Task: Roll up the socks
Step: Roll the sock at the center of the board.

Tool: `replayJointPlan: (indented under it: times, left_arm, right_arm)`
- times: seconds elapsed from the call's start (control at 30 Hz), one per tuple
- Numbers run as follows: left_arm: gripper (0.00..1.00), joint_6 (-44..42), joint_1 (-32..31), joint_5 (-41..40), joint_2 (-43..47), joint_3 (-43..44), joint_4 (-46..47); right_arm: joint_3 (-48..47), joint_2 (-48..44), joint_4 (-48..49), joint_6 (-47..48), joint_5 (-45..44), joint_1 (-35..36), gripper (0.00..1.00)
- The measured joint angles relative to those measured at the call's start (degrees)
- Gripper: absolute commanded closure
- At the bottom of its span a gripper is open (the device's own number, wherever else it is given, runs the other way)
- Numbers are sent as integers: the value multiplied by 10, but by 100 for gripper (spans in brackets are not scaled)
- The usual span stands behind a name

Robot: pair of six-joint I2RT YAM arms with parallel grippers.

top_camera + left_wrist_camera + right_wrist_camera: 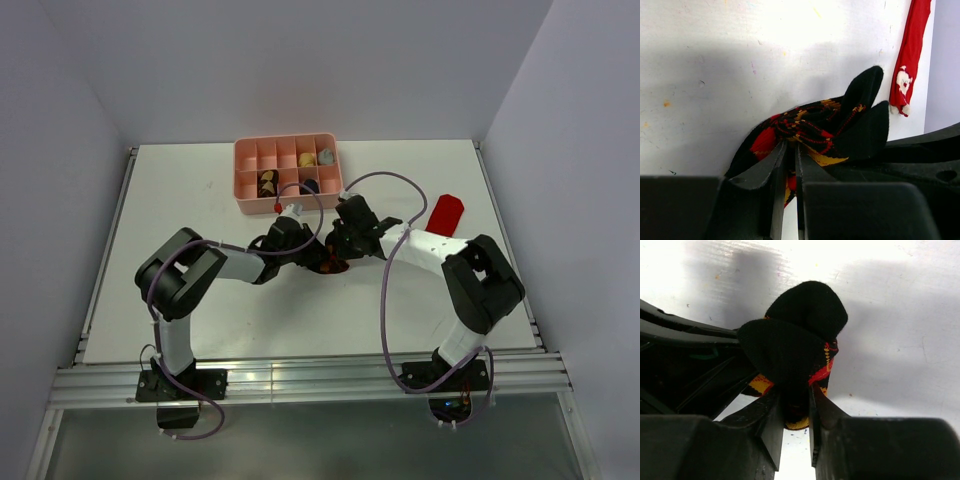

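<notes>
Near the pink tray (255, 207), the left gripper (791, 146) and right gripper (794, 390), jaws narrow, are pinching the bundled argyle socks (810, 125); a tight roll likely needs even, opposed pulls.

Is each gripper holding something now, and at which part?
Both hold the argyle socks: the left gripper pinches the patterned fabric at the bundle's near edge, the right gripper its black fold.

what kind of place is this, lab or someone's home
Probably a robot lab booth, not a home: a white table boxed in by plain panels, with a left arm and right arm bolted to a metal rail.
</notes>
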State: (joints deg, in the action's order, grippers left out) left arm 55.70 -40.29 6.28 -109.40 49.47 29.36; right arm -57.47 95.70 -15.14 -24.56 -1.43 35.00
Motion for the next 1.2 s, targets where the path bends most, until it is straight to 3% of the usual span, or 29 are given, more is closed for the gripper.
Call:
replayJointPlan:
  times: [0.73,1.2]
  left_arm:
    - [81,11,0,0,-6,-12,26]
    - [80,11,2,0,-11,-15,37]
  right_arm:
    - [20,-32,23,-19,84,-6,67]
    - [86,-61,115,-68,213,-53,61]
